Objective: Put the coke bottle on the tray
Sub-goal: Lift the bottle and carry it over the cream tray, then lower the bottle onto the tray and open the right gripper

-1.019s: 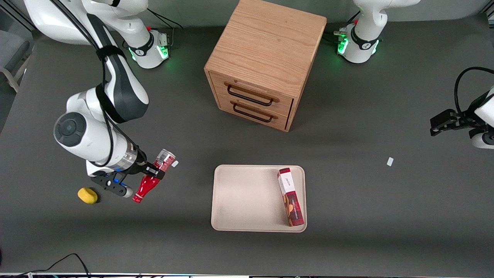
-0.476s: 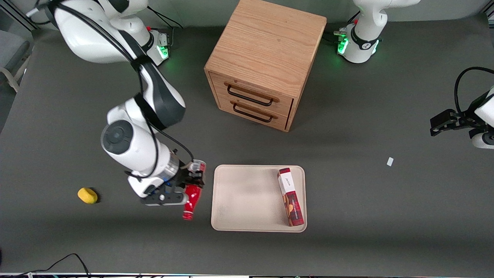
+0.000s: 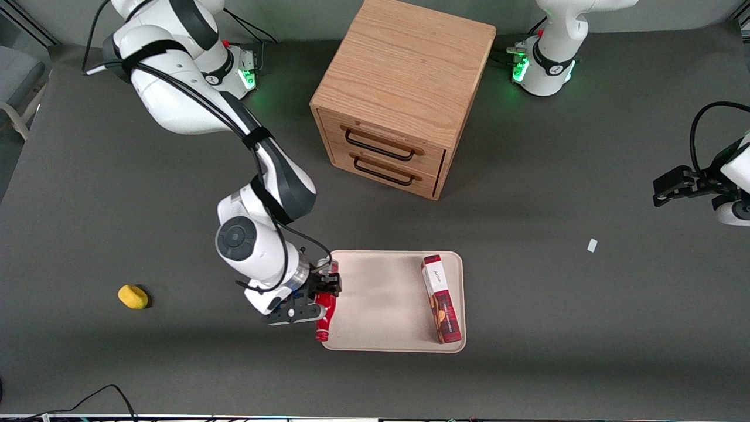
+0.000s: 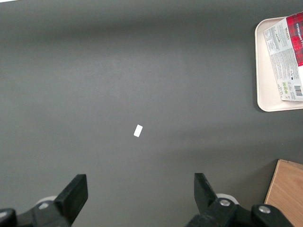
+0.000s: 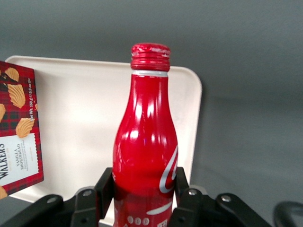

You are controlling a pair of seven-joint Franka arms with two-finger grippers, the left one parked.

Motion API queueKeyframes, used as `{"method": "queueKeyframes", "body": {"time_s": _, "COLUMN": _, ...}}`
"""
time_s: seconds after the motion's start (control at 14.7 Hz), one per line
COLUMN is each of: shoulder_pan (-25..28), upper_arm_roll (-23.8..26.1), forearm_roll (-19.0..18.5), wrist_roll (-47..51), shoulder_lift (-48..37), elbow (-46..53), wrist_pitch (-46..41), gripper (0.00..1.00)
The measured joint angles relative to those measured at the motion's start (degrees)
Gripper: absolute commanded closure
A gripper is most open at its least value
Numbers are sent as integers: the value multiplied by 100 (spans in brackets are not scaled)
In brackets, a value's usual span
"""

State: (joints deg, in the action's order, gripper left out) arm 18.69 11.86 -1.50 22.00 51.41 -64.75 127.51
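**Operator:** Where is your tool and what has it got?

**Observer:** Your tool (image 3: 324,293) is clenched on the coke bottle (image 3: 323,313), holding it by the lower body. In the right wrist view the two black fingers (image 5: 106,189) press both sides of the red bottle (image 5: 147,146), its cap pointing away from the wrist. The bottle lies tilted, cap nearer the front camera, above the rim of the tray (image 3: 375,293) at the tray's end toward the working arm. Whether it touches the rim you cannot tell.

**Operator:** What is already on the tray?

**Observer:** A red-and-white biscuit box (image 3: 441,299) stands on its long narrow edge along the tray's end toward the parked arm, well apart from the bottle. The middle of the tray is bare beige.

**Operator:** And the worktop around it?

**Observer:** The worktop (image 3: 527,351) is a dark grey matte sheet. Taking the tray as the centre of the clock in the front view: the wooden drawer cabinet (image 3: 404,94) stands at about twelve o'clock, its two drawers with dark handles facing the tray. A small yellow object (image 3: 133,296) lies at nine o'clock, well apart, toward the working arm's end. A small white scrap (image 3: 592,245) lies at about three o'clock, toward the parked arm's end; the left wrist view shows it (image 4: 138,130) alone on the grey. A black cable (image 3: 88,398) curls at about eight o'clock by the worktop's near edge. Both arm bases glow green.
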Motion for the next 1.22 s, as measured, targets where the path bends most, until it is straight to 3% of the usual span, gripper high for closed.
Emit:
{"method": "queueKeyframes", "body": {"time_s": 0.34, "shoulder_pan": 225, "upper_arm_roll": -20, "forearm_roll": -1, "wrist_roll": 5, "shoulder_lift": 575, "elbow": 1, "wrist_pitch": 707, "gripper": 94}}
{"method": "queueKeyframes", "body": {"time_s": 0.48, "shoulder_pan": 223, "upper_arm_roll": -58, "forearm_roll": -52, "wrist_roll": 5, "shoulder_lift": 709, "elbow": 2, "wrist_pitch": 818, "gripper": 83}}
{"method": "queueKeyframes", "body": {"time_s": 0.54, "shoulder_pan": 216, "upper_arm_roll": -83, "forearm_roll": -115, "wrist_roll": 5, "shoulder_lift": 749, "elbow": 4, "wrist_pitch": 884, "gripper": 68}}
{"method": "queueKeyframes", "body": {"time_s": 0.61, "shoulder_pan": 198, "upper_arm_roll": -98, "forearm_roll": -167, "wrist_roll": 5, "shoulder_lift": 769, "elbow": 4, "wrist_pitch": 917, "gripper": 45}}
{"method": "queueKeyframes", "body": {"time_s": 0.68, "shoulder_pan": 176, "upper_arm_roll": -102, "forearm_roll": -191, "wrist_roll": 5, "shoulder_lift": 771, "elbow": 5, "wrist_pitch": 941, "gripper": 10}}
{"method": "queueKeyframes", "body": {"time_s": 0.75, "shoulder_pan": 162, "upper_arm_roll": -103, "forearm_roll": -194, "wrist_roll": 5, "shoulder_lift": 771, "elbow": 14, "wrist_pitch": 949, "gripper": 0}}
{"method": "queueKeyframes", "body": {"time_s": 1.22, "shoulder_pan": 164, "upper_arm_roll": -103, "forearm_roll": -195, "wrist_roll": 5, "shoulder_lift": 753, "elbow": 17, "wrist_pitch": 962, "gripper": 0}}
